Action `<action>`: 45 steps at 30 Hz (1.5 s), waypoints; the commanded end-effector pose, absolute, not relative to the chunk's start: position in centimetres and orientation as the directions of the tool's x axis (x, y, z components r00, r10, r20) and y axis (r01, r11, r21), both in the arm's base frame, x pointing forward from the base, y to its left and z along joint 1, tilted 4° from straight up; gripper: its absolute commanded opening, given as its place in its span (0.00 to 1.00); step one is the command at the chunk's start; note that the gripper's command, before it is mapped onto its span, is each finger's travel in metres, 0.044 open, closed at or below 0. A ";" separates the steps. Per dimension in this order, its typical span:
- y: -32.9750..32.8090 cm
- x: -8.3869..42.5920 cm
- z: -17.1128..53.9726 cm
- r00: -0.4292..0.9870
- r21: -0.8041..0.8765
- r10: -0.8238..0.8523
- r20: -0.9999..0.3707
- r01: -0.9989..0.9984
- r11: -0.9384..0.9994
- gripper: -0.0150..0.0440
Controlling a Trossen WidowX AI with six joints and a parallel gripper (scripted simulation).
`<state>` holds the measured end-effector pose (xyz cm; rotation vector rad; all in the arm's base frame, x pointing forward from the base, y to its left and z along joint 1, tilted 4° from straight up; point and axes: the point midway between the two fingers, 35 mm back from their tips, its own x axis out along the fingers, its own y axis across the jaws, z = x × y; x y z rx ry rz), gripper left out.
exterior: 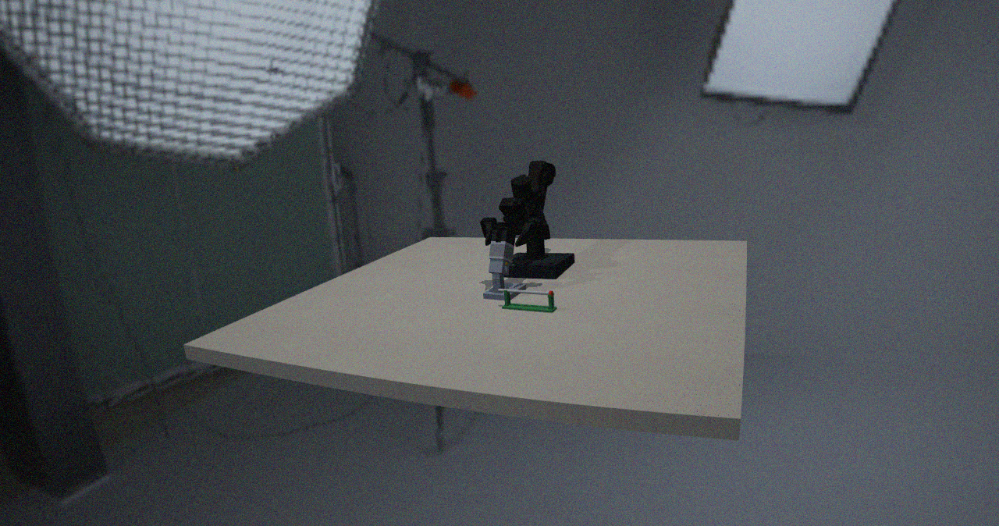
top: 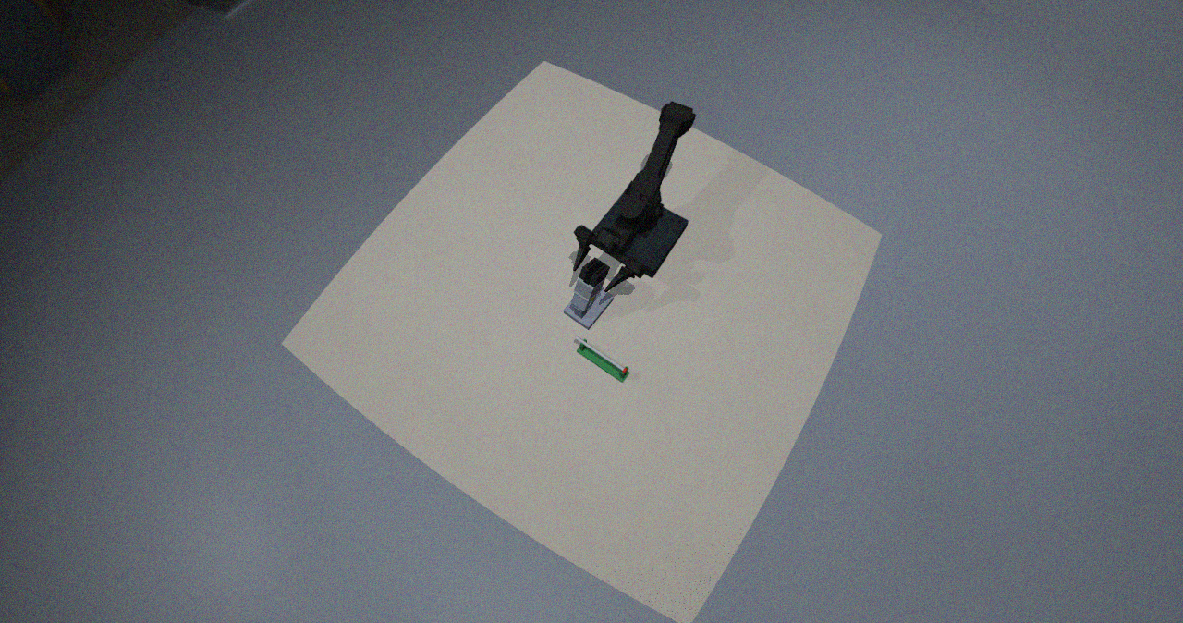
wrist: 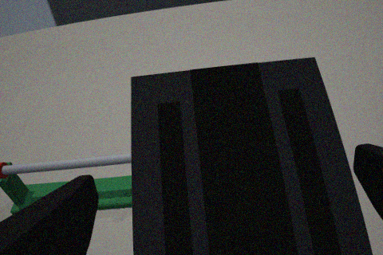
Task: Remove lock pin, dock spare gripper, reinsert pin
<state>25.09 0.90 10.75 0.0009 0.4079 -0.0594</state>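
Observation:
The dark spare gripper (top: 591, 272) (wrist: 239, 175) stands upright on the grey mount (top: 583, 311) (exterior: 492, 292); the socket itself is hidden. My gripper (top: 594, 277) (exterior: 492, 233) (wrist: 226, 173) is open, with one finger on each side of the spare gripper's top and clear of it. The lock pin (top: 601, 354) (exterior: 531, 292) (wrist: 69, 165), a thin white rod with a red head, lies on a green cradle (top: 597, 360) (exterior: 528, 307) (wrist: 114, 191) just in front of the mount.
The arm's dark base plate (top: 657, 247) (exterior: 548, 264) sits right behind the mount on the beige table (top: 463, 421) (exterior: 628, 355) (wrist: 80, 80). A light stand and a softbox stand off the table at the back left.

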 end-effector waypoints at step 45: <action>1.1 22.6 20.4 0.909 -0.031 -0.056 -0.414 0.048 0.998 1.00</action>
